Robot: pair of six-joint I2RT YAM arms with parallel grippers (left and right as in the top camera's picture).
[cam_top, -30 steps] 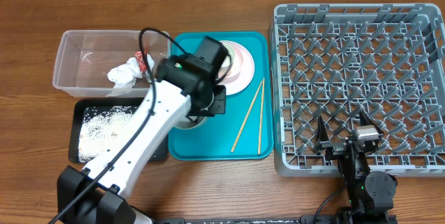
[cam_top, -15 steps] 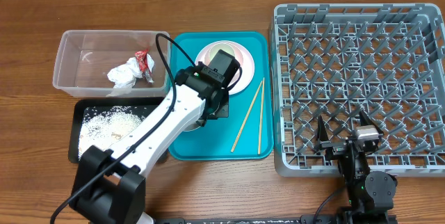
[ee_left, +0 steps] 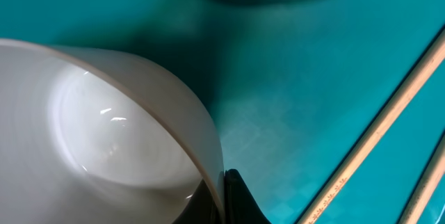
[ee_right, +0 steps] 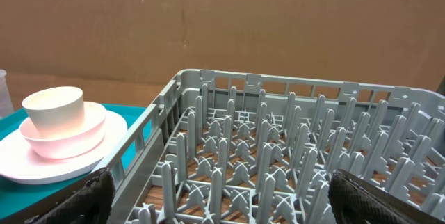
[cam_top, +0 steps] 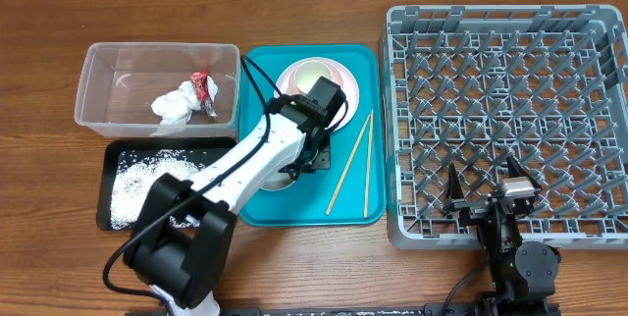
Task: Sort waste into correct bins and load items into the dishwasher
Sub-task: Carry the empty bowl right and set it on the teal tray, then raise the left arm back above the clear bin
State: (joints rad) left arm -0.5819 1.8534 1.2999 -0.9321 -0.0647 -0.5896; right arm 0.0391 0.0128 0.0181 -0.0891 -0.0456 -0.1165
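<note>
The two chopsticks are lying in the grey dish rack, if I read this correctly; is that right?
Not quite: the overhead view shows the two chopsticks lying on the teal serving tray, not in the grey dish rack.

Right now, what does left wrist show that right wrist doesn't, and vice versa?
Only left wrist: the white bowl close up, its rim pinched by the shut left gripper, and the two chopsticks along the right edge.
Only right wrist: the grey dish rack, with no dishes visible in it, the small white cup stacked on the plate, and the open right gripper holding nothing.
Both: the pink plate and the teal tray under it.
</note>
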